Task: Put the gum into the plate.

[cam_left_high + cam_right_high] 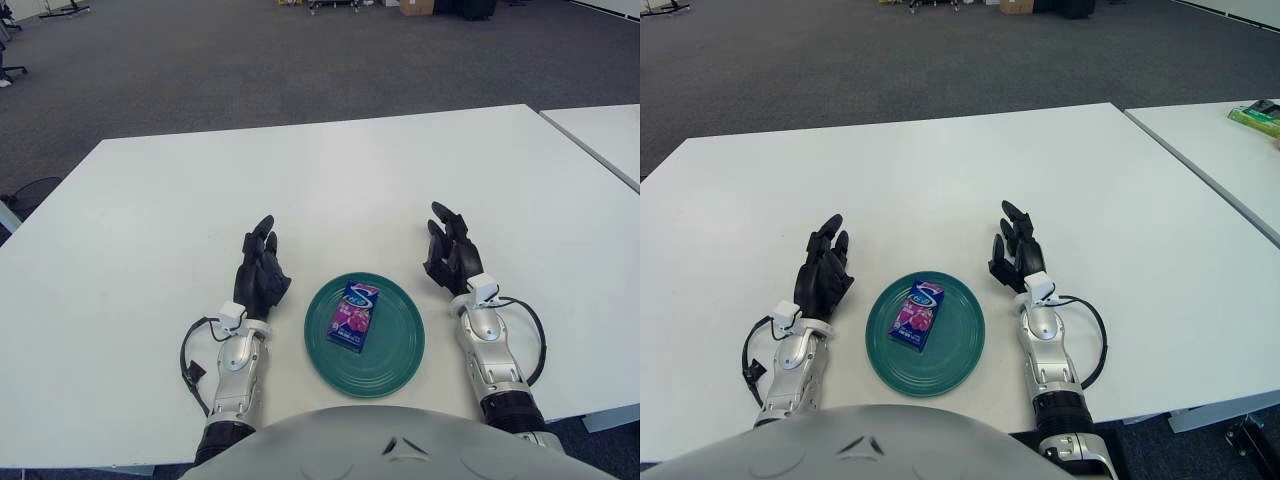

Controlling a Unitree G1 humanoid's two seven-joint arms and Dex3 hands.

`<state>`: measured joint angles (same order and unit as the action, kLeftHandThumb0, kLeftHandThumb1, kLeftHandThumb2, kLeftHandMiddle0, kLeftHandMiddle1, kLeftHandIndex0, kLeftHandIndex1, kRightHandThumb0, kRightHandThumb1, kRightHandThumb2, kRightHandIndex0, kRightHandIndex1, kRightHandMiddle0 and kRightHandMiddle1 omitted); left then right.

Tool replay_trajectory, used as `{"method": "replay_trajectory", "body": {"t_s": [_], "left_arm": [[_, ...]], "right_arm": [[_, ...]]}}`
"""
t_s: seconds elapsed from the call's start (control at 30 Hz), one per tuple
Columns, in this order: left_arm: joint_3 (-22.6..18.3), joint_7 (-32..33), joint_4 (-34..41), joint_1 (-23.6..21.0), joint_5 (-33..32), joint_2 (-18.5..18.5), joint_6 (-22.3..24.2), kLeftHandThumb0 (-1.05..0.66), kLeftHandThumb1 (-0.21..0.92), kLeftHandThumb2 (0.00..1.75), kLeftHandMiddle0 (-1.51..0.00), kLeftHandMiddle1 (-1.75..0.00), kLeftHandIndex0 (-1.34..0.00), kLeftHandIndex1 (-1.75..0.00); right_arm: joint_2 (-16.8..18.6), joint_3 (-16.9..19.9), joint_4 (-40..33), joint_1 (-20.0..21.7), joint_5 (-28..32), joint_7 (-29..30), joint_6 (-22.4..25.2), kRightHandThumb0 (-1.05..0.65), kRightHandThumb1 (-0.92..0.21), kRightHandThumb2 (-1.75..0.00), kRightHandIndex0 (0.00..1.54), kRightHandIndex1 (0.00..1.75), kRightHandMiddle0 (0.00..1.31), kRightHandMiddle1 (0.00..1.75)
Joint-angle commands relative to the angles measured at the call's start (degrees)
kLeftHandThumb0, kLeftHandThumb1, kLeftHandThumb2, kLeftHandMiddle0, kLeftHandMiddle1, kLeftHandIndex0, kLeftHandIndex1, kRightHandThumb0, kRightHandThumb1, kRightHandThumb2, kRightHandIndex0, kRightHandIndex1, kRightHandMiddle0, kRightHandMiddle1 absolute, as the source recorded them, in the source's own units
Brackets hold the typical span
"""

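Observation:
A purple and blue gum pack lies flat inside the round green plate near the front edge of the white table. My left hand shows just left of the plate, fingers relaxed and holding nothing. My right hand shows just right of the plate, fingers spread and holding nothing. Both hands are apart from the plate and the gum. The same gum pack and plate show in the right eye view.
A second white table stands at the right, separated by a narrow gap, with a green item on it. Grey carpet lies beyond the table's far edge.

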<state>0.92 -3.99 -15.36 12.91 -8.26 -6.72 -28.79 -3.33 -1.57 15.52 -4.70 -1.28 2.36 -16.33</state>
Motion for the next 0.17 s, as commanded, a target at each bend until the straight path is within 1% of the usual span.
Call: {"method": "replay_trajectory", "body": {"t_s": [0.0, 0.13], "left_arm": [[-0.8, 0.7, -5.3, 4.9, -0.6, -2.3, -1.3, -0.92, 0.92, 0.97, -0.12, 0.00, 0.00, -0.41], [-0.8, 1.2, -5.9, 4.9, 0.0, -2.4, -2.4, -0.92, 0.92, 0.98, -0.11, 0.00, 0.00, -0.37]], "right_arm": [[1.9, -1.1, 2.8, -3.4, -0.1, -0.5, 4.4, -0.56, -0.92, -0.87, 0.23, 0.00, 0.00, 0.44], [2.4, -1.1, 3.1, -3.4, 0.1, -0.5, 4.8, -0.55, -0.92, -0.87, 0.22, 0.00, 0.00, 0.44]]}}
